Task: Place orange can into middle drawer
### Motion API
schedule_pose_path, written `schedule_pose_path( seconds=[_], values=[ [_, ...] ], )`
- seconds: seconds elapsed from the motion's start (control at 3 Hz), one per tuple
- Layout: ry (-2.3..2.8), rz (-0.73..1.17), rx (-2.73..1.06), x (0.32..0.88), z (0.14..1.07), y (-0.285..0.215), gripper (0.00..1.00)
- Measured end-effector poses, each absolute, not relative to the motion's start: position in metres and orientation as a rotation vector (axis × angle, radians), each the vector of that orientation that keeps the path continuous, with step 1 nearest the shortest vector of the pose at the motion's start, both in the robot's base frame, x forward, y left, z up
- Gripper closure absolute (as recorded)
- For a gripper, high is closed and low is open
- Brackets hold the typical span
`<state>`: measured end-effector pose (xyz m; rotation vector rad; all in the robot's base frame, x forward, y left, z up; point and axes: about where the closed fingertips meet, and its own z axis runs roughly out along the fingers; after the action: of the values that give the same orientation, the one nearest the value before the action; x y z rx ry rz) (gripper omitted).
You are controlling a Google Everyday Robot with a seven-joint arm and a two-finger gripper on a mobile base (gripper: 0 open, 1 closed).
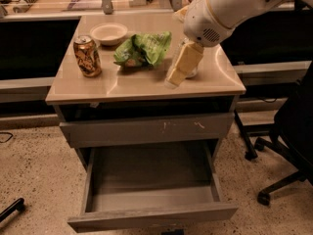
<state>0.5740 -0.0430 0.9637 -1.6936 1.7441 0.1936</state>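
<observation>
- Camera view: claw [182,66] low over R side of worktop [127,86], tilted, just in front of silver can [192,73]; open or closed, can't tell.
- Green bag [145,48] just L of claw; pale bowl [108,33] behind bag.
- Orange can [87,56] upright on worktop's L side, well apart from claw.
- Middle drawer [151,173] pulled out below, nothing inside, under closed scratched drawer front [146,129].

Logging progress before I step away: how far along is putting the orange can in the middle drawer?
Done: the middle drawer is pulled open and empty. In hand: the gripper hangs over the right side of the counter, apart from the orange can standing at its left. Left: grasping, carrying, placing.
</observation>
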Motion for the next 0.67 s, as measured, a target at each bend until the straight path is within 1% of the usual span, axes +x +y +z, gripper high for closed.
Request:
schedule_pose_path(
  seconds=[0.33,0.67],
  values=[
    [1.68,0.206,-1.662,0.597,0.953,-0.012,0.0],
    [1.579,0.239,-1.635,0.634,0.946,0.04,0.0]
  ],
)
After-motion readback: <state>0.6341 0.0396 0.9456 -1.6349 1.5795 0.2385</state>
